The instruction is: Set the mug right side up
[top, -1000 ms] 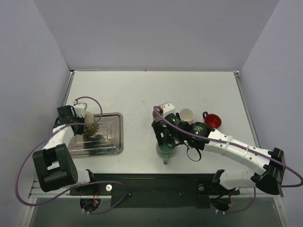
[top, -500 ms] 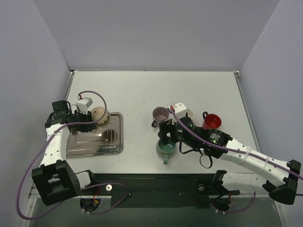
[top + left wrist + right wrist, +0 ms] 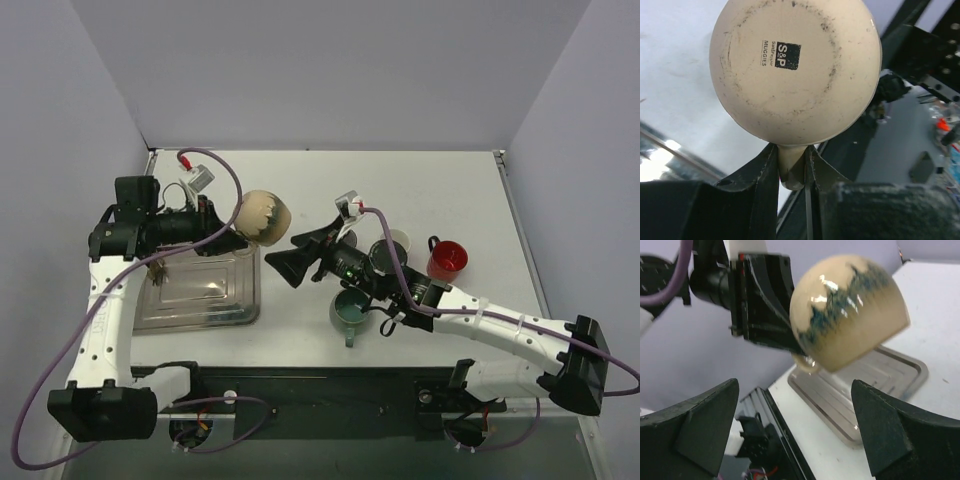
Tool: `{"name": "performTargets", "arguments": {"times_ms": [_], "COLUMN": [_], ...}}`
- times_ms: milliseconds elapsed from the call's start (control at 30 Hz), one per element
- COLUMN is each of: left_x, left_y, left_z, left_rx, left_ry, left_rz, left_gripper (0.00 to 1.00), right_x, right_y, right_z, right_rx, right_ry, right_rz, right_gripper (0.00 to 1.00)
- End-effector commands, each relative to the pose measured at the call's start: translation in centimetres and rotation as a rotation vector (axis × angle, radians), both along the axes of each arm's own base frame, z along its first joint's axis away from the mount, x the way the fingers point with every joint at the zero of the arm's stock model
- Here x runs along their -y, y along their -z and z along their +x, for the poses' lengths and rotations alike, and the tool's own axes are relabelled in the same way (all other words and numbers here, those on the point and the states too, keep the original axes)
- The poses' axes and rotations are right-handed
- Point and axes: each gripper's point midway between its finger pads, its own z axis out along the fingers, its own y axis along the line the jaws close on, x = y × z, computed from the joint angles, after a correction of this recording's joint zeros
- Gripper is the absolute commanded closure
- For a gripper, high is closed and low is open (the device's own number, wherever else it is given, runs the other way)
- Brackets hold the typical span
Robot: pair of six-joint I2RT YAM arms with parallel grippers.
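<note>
The cream mug [image 3: 263,215] with blue-green streaks hangs in the air above the far right corner of the metal tray [image 3: 200,300]. My left gripper [image 3: 230,232] is shut on its handle. In the left wrist view the handle [image 3: 791,165] is pinched between the fingers of the left gripper [image 3: 791,155], and the mug's stained base [image 3: 790,70] faces the camera. My right gripper [image 3: 287,256] is open and empty, just right of the mug and pointing at it. In the right wrist view the mug [image 3: 847,337] is tilted ahead of the wide-open right gripper [image 3: 795,405], not touching it.
A green mug [image 3: 352,308] stands upright below the right wrist. A white cup [image 3: 392,245] and a red cup [image 3: 447,258] stand to the right, partly under the right arm. The tray also shows in the right wrist view [image 3: 880,385].
My left arm lifted the mug off the tray, up and to the right. My right gripper left the green mug, swung left and now faces the held mug with jaws open.
</note>
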Motion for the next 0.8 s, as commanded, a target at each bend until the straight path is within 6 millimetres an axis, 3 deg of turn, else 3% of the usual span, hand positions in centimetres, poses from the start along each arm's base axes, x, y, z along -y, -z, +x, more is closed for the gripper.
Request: {"name": "performTargets", "arguments": {"times_ms": [0,200,300,367,400,433,467,500,567,600,633,667,700,767], "left_x": [3.2,5.4,5.7,5.7,5.7,5.5,5.0,4.5,2.1,-0.3,-1.5,-4.0,-5.3,-9.2], "left_y": [-7.1,-8.7,-8.8,-8.3,-7.9,-7.5,-6.5,-5.7,-3.3,-1.6,-0.3,0.5,2.0,3.9], "left_z": [-3.9,-6.1,-6.4,-6.1,-5.9,-5.4,-4.7,-4.3,-2.3,-0.8,-0.2,0.9,1.3,2.1], "left_rx": [0.068,0.082,0.085,0.074,0.042,0.075,0.09,0.096,0.138,0.15,0.152,0.191,0.193,0.221], "left_ry": [0.146,0.25,0.246,0.24,0.221,0.211,0.166,0.134,-0.003,-0.124,-0.178,-0.283,-0.325,-0.449], "left_rz": [-0.216,-0.316,-0.313,-0.305,-0.298,-0.271,-0.198,-0.145,0.06,0.202,0.266,0.392,0.458,0.638], "left_gripper": [1.0,1.0,1.0,1.0,1.0,1.0,0.93,0.49,0.21,0.18,0.16,0.15,0.15,0.14], "right_x": [-0.4,-1.2,-1.5,-2.2,-2.3,-2.3,-2.2,-2.0,-1.0,-0.2,0.8,2.2,3.6,7.7], "right_y": [-10.7,-12.8,-14.2,-14.8,-15.1,-14.9,-14.6,-13.9,-11.9,-9.6,-8.9,-6.2,-5.3,-0.7], "right_z": [-0.5,-0.4,-0.9,-1.1,-1.3,-1.1,-0.9,-0.3,0.9,1.3,2.2,2.3,3.2,4.0], "right_rx": [0.11,0.093,0.089,0.092,0.088,0.082,0.079,0.075,0.068,0.073,0.07,0.055,0.045,-0.017], "right_ry": [-0.031,-0.076,-0.127,-0.167,-0.179,-0.182,-0.172,-0.144,-0.054,-0.013,0.056,0.084,0.159,0.26], "right_rz": [0.312,0.406,0.46,0.48,0.49,0.48,0.453,0.417,0.278,0.109,0.031,-0.149,-0.222,-0.478], "right_gripper": [0.11,0.18,0.3,0.62,0.92,1.0,1.0,1.0,1.0,1.0,1.0,1.0,1.0,1.0]}}
